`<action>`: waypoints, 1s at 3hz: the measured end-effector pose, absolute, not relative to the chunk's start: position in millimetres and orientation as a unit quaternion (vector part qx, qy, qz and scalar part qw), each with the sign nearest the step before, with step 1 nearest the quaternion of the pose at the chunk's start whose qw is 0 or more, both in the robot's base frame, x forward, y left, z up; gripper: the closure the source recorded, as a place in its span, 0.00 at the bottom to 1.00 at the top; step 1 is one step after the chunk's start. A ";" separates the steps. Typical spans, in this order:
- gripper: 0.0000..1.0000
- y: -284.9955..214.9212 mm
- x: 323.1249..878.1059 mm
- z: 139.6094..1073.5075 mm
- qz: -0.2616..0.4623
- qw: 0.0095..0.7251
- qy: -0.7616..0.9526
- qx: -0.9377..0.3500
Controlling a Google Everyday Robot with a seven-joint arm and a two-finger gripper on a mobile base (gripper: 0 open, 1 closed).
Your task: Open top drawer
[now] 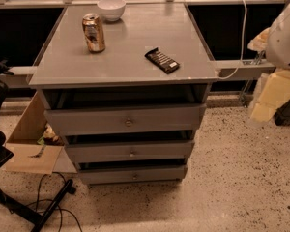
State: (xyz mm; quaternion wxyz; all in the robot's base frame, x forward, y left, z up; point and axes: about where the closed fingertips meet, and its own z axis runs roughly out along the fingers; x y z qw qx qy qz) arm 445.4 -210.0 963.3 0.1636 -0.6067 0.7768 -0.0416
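The grey cabinet (125, 57) has three stacked drawers. The top drawer (87, 122) has the tallest, widest front, with a small round metal knob (128, 122) at its centre. A dark gap shows between its front and the cabinet top, and its inside is hidden. Two shorter drawers (96, 152) sit below it. My gripper (269, 98), cream-coloured under a white arm segment (285, 37), hangs at the right edge of the view. It is well right of the cabinet and touches nothing.
On the cabinet top stand a drink can (94, 33), a white bowl (111, 8) and a dark snack bar (162, 60). An open cardboard box (31, 144) lies left of the drawers. A black stand and cables (34, 207) cross the speckled floor. A white cable (241, 37) hangs at the right.
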 end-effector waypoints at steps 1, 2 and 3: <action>0.00 -191.8 460.0 926.4 -0.049 0.167 0.763 -0.623; 0.00 -176.0 469.6 891.9 -0.059 0.161 0.749 -0.640; 0.00 -157.5 480.4 850.6 -0.051 0.150 0.738 -0.656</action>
